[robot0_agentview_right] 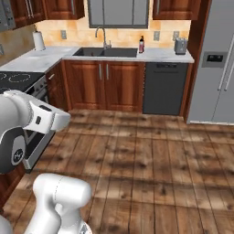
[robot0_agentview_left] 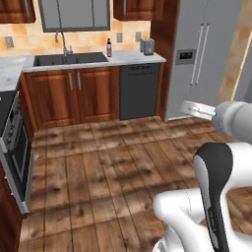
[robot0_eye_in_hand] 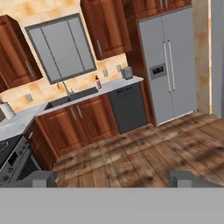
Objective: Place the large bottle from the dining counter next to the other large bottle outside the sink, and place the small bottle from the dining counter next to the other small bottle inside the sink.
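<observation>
Across the far wall of the kitchen, a marble worktop (robot0_agentview_right: pixel 55 55) runs over reddish-brown cabinets, with a dark sink (robot0_agentview_right: pixel 106 52) set into it beneath a grey window. You can find the other large bottle (robot0_agentview_right: pixel 141 45), dark brown with a red label, standing upright on the worktop just right of the sink, outside the basin; it also appears in the left base view (robot0_agentview_left: pixel 109 47) and the hand view (robot0_eye_in_hand: pixel 98 82). Further right on the same worktop sits a grey toaster (robot0_agentview_right: pixel 181 45). Below it is a dark dishwasher (robot0_agentview_right: pixel 164 89), and to the right of that a tall steel fridge (robot0_agentview_right: pixel 215 64). On the left side of the room you have a stove (robot0_agentview_right: pixel 18 82) with a black top, and a paper towel roll (robot0_agentview_right: pixel 39 40) near the corner.

Your gripper (robot0_eye_in_hand: pixel 113 178) faces the room from well back over the bare wooden floor (robot0_agentview_right: pixel 146 160). Its two dark fingertips (robot0_eye_in_hand: pixel 40 178) stand wide apart, released, with nothing between them.
</observation>
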You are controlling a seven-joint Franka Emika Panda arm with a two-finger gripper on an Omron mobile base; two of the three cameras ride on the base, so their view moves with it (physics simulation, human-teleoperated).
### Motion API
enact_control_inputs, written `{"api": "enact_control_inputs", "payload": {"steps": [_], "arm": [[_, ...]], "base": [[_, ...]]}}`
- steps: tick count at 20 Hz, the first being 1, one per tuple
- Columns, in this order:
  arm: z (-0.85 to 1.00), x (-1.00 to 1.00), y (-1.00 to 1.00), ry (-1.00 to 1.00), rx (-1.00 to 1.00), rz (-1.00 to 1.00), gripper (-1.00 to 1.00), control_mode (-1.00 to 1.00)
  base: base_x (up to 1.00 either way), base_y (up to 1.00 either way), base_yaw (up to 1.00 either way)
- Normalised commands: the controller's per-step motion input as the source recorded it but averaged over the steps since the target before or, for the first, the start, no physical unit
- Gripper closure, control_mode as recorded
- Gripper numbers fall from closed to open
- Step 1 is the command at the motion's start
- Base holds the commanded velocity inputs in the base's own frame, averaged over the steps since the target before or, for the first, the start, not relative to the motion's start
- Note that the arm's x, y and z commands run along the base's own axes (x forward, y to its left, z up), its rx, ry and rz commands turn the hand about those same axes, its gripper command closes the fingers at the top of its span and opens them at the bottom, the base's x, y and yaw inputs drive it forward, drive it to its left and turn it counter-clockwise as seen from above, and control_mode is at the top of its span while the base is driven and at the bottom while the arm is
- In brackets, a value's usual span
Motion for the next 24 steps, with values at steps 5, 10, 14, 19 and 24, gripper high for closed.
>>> {"api": "enact_control_inputs", "payload": {"steps": [5,10,14,19,24], "arm": [[0.0,0.0,0.0,0.0,0.0,0.0,-1.0,1.0],[0.0,0.0,0.0,0.0,0.0,0.0,-1.0,1.0],[0.0,0.0,0.0,0.0,0.0,0.0,-1.0,1.0],[0.0,0.0,0.0,0.0,0.0,0.0,-1.0,1.0],[0.0,0.0,0.0,0.0,0.0,0.0,-1.0,1.0]], "base": [[-0.01,-0.01,-0.24],[0.0,0.0,-0.25],[0.0,0.0,-0.25],[0.0,0.0,-0.25],[0.0,0.0,-0.25]]}}
